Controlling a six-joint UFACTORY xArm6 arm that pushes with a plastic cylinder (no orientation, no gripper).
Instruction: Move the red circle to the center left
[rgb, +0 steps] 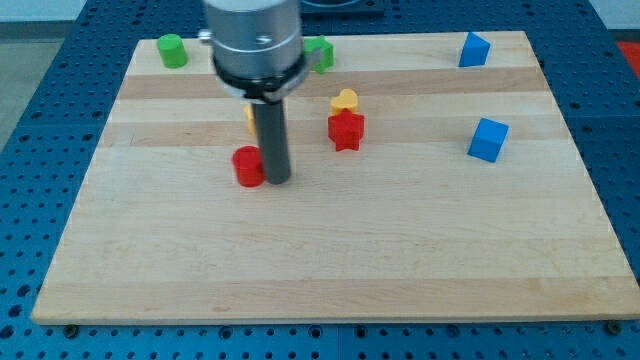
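The red circle (247, 166) lies on the wooden board (330, 260), left of the board's middle. My tip (277, 180) stands right against the red circle's right side, touching or nearly touching it. The rod rises from there to the grey arm head at the view's top.
A red star (346, 130) with a yellow heart (344, 100) just above it lies right of the rod. A yellow block (249, 115) is half hidden behind the rod. A green cylinder (172, 50) and a green block (321, 53) sit along the top edge. Two blue blocks lie at the right, one (474, 49) near the top edge, one (488, 139) lower down.
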